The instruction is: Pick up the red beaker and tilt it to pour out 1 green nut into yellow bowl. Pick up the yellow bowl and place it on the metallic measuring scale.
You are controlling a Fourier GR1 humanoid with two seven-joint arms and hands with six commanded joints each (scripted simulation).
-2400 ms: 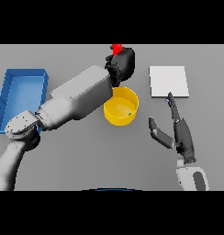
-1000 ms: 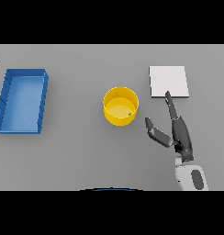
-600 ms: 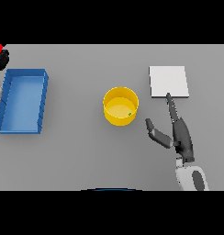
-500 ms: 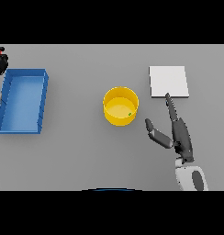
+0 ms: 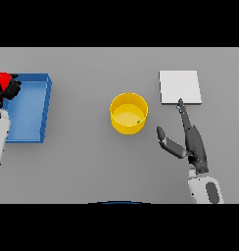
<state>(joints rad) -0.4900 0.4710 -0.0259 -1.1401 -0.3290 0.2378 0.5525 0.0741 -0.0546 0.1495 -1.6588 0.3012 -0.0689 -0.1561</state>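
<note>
yellow bowl (image 5: 129,113): sits upright on the grey table (image 5: 92,166), roughly mid-scene, between the blue tray (image 5: 28,109) and the metallic measuring scale (image 5: 179,87); apart from both.
green nut (image 5: 138,122): one small green speck lies inside the bowl, near its right wall, so the pour looks done.
red beaker (image 5: 4,78): at the far left edge, over the tray's left end, gripped in the left hand (image 5: 5,90), whose dark fingers are curled round it.
right hand (image 5: 190,142): empty, fingers straight, thumb spread toward the bowl; just right of the bowl, not touching; fingertips reach the scale's near edge.
handling: the bowl looks rigid, light and smooth-walled, probably slippery; the nut may roll if tipped.
where to hold: likely pinch the right rim and wall, keeping it level.
</note>
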